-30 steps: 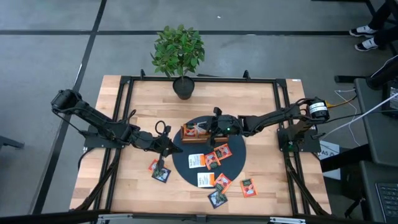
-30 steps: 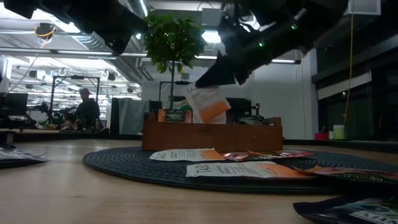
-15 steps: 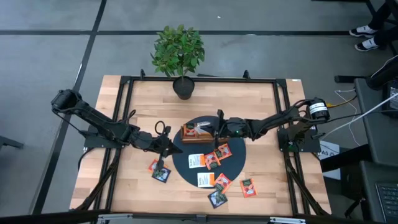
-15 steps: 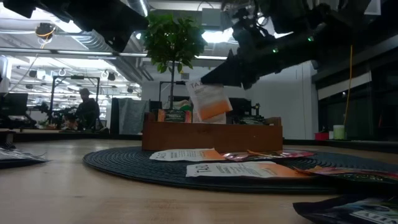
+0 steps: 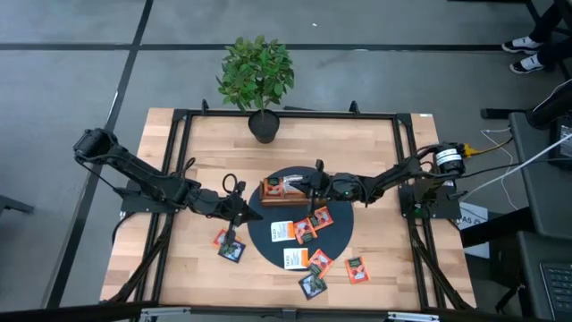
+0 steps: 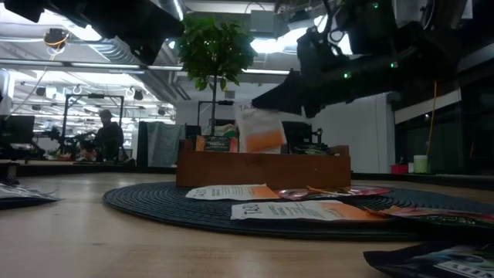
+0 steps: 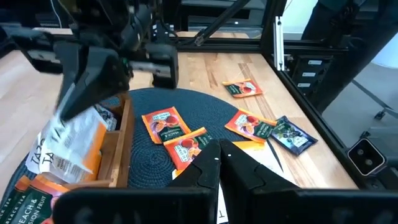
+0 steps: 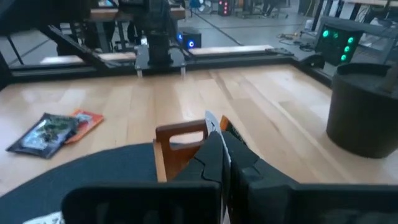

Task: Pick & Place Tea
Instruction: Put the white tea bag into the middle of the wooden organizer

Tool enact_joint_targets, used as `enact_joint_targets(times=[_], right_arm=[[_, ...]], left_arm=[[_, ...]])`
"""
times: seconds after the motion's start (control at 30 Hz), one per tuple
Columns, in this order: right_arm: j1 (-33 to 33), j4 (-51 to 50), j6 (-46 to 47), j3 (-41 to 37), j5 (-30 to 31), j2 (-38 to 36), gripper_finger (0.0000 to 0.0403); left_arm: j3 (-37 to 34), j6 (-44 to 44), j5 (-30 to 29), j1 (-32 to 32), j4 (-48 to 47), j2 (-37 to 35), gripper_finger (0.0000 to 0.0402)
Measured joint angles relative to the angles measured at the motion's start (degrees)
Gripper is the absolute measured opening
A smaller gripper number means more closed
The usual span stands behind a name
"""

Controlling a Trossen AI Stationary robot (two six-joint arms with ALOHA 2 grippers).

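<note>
Right tool [image 5: 300,185] clamped on a white-and-orange sachet [image 6: 261,130], holding it upright just above the wooden tray [image 6: 262,167], lower edge dipping behind the tray's front wall; in the right wrist view the sachet's thin edge [image 8: 214,126] pokes out between the pressed-together fingers [image 8: 242,163], over the tray end with its handle cut-out. In the left wrist view the same sachet [image 7: 74,144] hangs at the tray's inner side under the right tool [image 7: 69,99]. A sachet with orange label [image 6: 216,143] already stands inside the tray.

Left tool [image 5: 239,215] closed on nothing, hovering at the left edge of the dark round mat [image 5: 344,234], beside the tray, fingers [image 7: 239,163] together and empty.

Tray sits on the mat's far half. Loose tea sachets on the mat in front of the tray: orange ones [image 5: 319,216], a white one [image 5: 281,231], another white one [image 5: 294,258]. Off the mat on the counter [image 5: 384,161]: an orange and a dark sachet [image 5: 229,245] left of the mat, a dark one [image 5: 313,284] and an orange one [image 5: 357,268] at the mat's near right edge.

Potted plant [image 5: 257,76] at the counter's far edge, behind the tray. A person [image 6: 106,137] stands in the room far behind the counter
</note>
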Motion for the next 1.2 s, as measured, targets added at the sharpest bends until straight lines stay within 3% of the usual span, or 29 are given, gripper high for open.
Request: enact_joint_targets(times=[0.63, 1.2], right_arm=[[-0.4, 5.7, -0.3, 0.4, 0.9, 6.1, 0.0001], [-0.9, 4.5, -1.4, 0.4, 0.9, 6.3, 0.0005]], left_arm=[[0.0, 0.0, 0.0, 0.0, 0.1, 0.0, 0.0008], [0.0, -0.1, 0.0, 0.0, 0.1, 0.0, 0.0007]])
